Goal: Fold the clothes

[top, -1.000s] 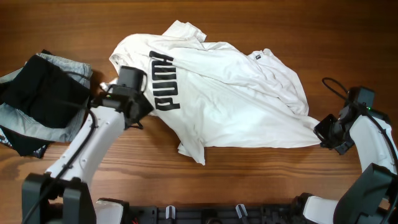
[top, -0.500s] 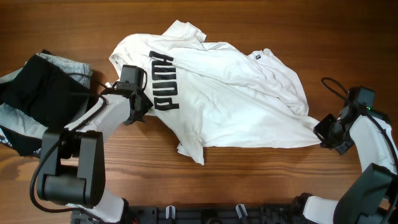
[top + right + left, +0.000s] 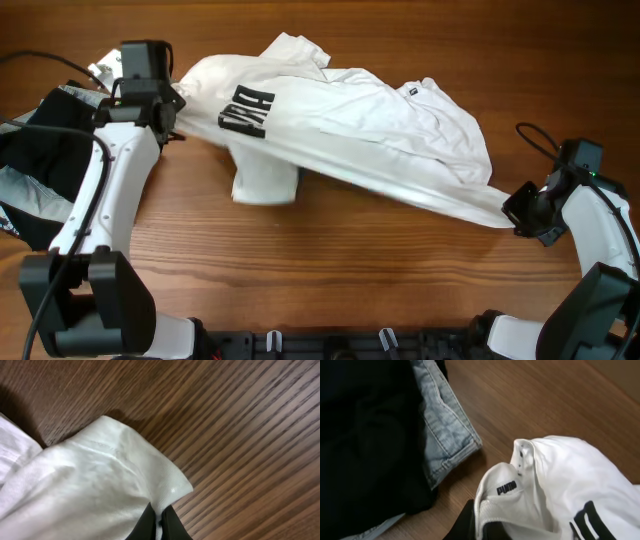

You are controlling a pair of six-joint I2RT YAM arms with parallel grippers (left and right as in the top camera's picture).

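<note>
- Overhead view: the big, wrinkly, thin-fabric white shirt [image 3: 370, 130] is stretched in a long diagonal band across the brown wooden tabletop [image 3: 350, 280], running from far left down to near right. Bold black lettering [image 3: 245, 110] shows on its left part, and one loose flap hangs down onto the wood just below that.
- Same view: the left claw [image 3: 168, 103] is up at the shirt's far-left end, pinched together on the fabric there. The right claw [image 3: 512, 212] is at the opposite tip, also clamped on the cloth. Off to the left, a black folded garment [image 3: 50, 150] lies on a pale grey-blue folded garment [image 3: 10, 188], right under the left arm.
- Left wrist view: the left claw [image 3: 480, 527] sits at the bottom edge with its jaws closed on a bunched fold of the white shirt [image 3: 565, 475], right by the small dark neck label [image 3: 506, 488]. The grey-blue garment [image 3: 445, 435], which looks like denim with a stitched hem, and the black one [image 3: 365, 435] are just beside it on the wood.
- Right wrist view: the right claw [image 3: 159, 522] has its dark jaws squeezed tight on a folded corner of the white shirt [image 3: 90, 485]. That corner looks lifted a bit, throwing a shadow on the tabletop [image 3: 230, 430].
</note>
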